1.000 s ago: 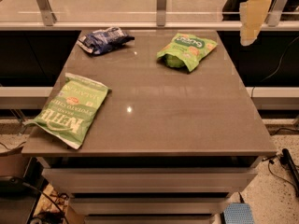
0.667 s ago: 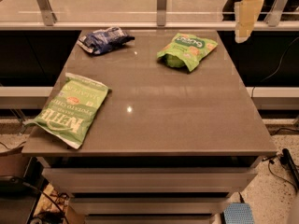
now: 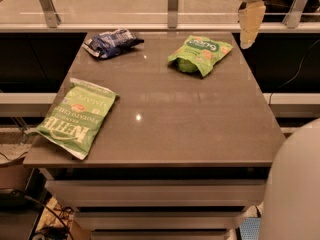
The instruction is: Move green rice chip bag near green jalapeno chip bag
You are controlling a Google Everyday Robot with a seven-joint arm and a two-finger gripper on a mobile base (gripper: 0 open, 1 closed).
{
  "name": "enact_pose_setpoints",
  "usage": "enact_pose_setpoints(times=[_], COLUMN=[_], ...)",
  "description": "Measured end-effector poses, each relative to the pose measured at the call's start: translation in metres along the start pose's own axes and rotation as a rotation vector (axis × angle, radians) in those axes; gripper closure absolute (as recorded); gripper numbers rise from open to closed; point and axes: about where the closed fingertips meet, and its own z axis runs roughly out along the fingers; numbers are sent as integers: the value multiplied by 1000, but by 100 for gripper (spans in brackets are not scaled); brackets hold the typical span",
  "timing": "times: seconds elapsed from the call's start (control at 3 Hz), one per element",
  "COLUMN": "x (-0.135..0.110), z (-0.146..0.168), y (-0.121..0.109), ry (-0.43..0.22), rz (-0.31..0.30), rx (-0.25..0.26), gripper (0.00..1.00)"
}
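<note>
- The small bright green rice chip bag (image 3: 200, 54), with white rounded lettering and orange-tan chip pictures, lies towards the far right of the grey-brown table top (image 3: 190, 119), a little crumpled at its near end.
- The large flat light green jalapeno chip bag (image 3: 77, 116), with white "Kettle" lettering, lies at the near left edge. One corner sticks out past the table's side.
- The two green bags are well apart, with bare table top between them on the diagonal; nothing lies on that stretch.
- A crumpled dark blue snack bag (image 3: 111, 41) sits at the far left corner, away from both green bags and off the line between them.
- The gripper (image 3: 251, 29), a pale cream piece hanging from a white rounded wrist, hovers above the far right corner of the table. It is just to the right of the rice chip bag, higher than it and not touching it.
- The gripper shows as one pale slab, so I cannot tell whether it is spread or closed; it holds nothing.
- A white rounded part of the robot's body (image 3: 295, 184) fills the lower right corner, in front of the table's near right edge.
- Metal rail posts (image 3: 173, 4) stand behind the table.
- Compared with a second ago, the gripper has shifted left, closer to the rice chip bag. All three bags lie where they were.
</note>
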Motion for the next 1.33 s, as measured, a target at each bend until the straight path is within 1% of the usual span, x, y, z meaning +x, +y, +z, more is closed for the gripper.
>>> enact_pose_setpoints(times=[0.67,1.0,1.33], x=[-10,-19,-31], z=[40,58,74], y=[-1,-3,-5], ry=[-54,-69,-82], rz=[-57,-93,-144], rx=[-61,-96,-131], gripper=[0,0,0])
